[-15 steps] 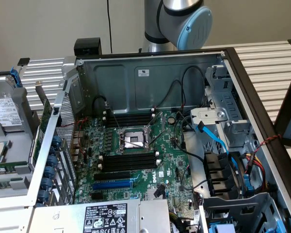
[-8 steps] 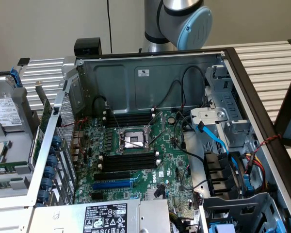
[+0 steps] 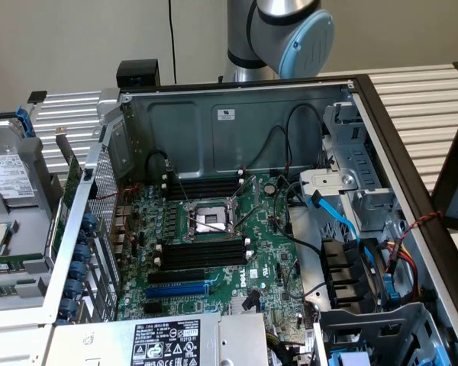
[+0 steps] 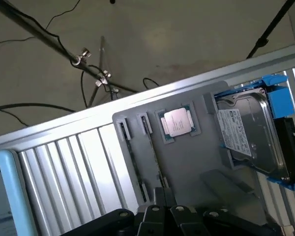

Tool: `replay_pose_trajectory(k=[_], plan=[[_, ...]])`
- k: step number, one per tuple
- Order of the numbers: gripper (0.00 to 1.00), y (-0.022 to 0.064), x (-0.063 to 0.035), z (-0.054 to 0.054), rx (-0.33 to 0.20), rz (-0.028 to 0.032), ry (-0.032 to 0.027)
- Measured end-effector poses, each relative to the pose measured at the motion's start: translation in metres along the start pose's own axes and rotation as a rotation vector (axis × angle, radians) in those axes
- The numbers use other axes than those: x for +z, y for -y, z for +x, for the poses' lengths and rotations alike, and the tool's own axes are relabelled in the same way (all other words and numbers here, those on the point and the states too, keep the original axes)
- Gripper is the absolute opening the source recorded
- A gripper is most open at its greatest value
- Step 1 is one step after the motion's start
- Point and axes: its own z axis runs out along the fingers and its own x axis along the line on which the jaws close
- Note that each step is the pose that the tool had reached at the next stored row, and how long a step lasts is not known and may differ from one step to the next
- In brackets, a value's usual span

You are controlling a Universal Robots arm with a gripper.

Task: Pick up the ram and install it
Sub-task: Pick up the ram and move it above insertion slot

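Wrist view puts the black gripper (image 4: 162,199) close above the grey plastic parts tray (image 4: 196,157), though whether it is released or clenched I cannot tell. The ram (image 4: 153,153), a long thin green circuit-board stick, stands on edge in a tray slot just ahead of the gripper. Its long axis runs straight away from it, alongside the square silver processor chip (image 4: 176,121) on that tray.

A robotics lab or workshop: an opened computer case (image 3: 237,122) lies on a ribbed metal counter (image 3: 427,91), a robot arm (image 3: 286,30) behind it at upper centre, with cables (image 4: 19,105) and a clamped pole (image 4: 39,32) beyond.
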Motion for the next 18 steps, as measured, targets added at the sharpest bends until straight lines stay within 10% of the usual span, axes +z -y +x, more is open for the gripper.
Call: replay_pose_trajectory(k=[14,18], plan=[[0.10,0.0000,0.0008,0.0001,-0.174,-0.0090,0.0006],[0.10,0.0000,0.0009,0.0001,-0.191,-0.0070,-0.0097]])
